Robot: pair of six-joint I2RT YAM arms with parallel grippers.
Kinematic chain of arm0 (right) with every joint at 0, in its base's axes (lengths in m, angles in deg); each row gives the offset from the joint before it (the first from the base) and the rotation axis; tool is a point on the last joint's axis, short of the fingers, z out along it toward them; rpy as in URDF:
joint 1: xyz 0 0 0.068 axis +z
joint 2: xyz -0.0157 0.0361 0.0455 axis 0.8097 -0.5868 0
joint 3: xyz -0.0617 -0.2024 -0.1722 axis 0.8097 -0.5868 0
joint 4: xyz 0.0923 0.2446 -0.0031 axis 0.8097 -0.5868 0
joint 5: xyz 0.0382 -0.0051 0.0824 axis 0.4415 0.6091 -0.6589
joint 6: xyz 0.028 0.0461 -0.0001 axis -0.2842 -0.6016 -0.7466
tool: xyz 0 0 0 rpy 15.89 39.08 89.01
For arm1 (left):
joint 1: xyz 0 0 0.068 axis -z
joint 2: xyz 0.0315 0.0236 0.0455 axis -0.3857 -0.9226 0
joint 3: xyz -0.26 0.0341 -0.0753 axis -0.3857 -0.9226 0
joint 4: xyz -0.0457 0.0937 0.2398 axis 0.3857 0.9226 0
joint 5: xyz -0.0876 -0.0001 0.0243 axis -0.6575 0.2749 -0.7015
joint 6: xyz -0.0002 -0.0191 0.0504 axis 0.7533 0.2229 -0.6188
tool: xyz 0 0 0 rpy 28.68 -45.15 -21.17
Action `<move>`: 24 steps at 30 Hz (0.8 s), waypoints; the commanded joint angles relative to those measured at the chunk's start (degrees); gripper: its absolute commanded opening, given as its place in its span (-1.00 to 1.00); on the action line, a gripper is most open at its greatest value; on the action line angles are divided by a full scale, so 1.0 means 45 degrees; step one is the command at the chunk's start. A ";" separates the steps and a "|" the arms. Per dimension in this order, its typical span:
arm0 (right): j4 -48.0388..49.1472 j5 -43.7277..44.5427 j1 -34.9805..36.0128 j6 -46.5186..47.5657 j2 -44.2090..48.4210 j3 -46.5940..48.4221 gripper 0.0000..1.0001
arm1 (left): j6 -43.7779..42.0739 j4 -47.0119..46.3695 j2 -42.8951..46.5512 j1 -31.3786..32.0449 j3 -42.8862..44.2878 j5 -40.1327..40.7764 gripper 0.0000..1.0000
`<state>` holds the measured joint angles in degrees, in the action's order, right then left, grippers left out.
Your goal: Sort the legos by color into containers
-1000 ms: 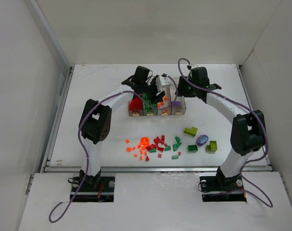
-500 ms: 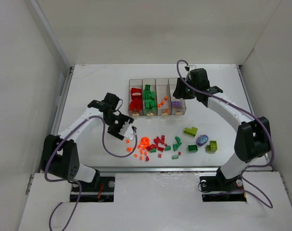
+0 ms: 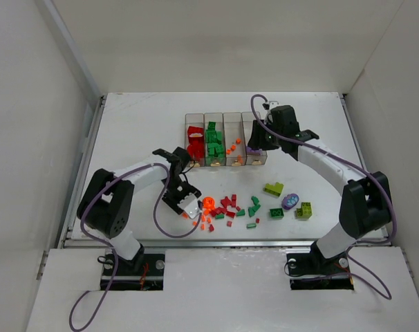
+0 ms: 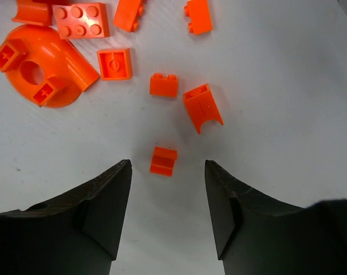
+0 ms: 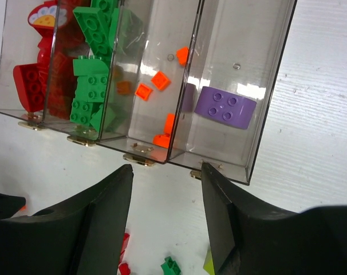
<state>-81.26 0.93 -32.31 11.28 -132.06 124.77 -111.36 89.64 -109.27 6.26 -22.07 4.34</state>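
Right now the left end effector (image 4: 168,164) hangs open just above the white surface (image 4: 288,86), at the left edge of the loose scatter. One small orange plastic brick (image 4: 163,161) lies between its two dark fingers, touching neither. That brick looks like the piece to pick, and it sits a little nearer the left finger than the right.

A good grasp probably calls for a slight shift to centre the brick, then a straight descent until the fingertips nearly touch the surface. The orange wedge-shaped piece (image 4: 203,107) and another small orange block (image 4: 164,85) lie just beyond, apart from the target, so the fingers should close without sweeping forward. Such a small piece may tip or squirt out if pinched off-centre.

Farther back, the row of four clear plastic rectangular bins (image 5: 192,80) already holds orange bits (image 5: 160,79) in its third compartment, between the green bricks (image 5: 90,74) and a purple plastic brick (image 5: 225,107). The brick belongs there.

Meanwhile the right end effector (image 5: 165,166) hovers open and empty by the near end of those bins, so the approach may need to skirt it.
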 commanded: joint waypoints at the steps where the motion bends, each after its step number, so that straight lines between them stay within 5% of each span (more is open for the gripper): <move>1: 0.0079 0.0171 0.0048 0.0126 0.0574 -0.0174 0.14 | -0.3867 0.0876 -0.0548 0.0110 0.0672 0.0488 0.00; 9: 0.0080 0.0306 0.0048 0.0126 0.0456 -0.0174 0.14 | -0.3653 -0.0118 -0.0785 0.0460 0.0400 0.1329 -0.24; 16: 0.0079 0.0425 0.0048 0.0243 0.0456 -0.0057 0.14 | -0.3533 -0.0237 -0.0787 0.0461 0.0283 0.1078 -0.97; 24: 0.0079 0.0288 0.0048 0.0243 -0.0050 0.0195 0.14 | -0.3377 -0.0472 -0.0512 0.0461 0.0050 0.0939 -0.97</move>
<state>-81.29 2.09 -32.31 11.83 -131.62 123.70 -111.91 87.39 -112.66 8.12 -20.41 9.41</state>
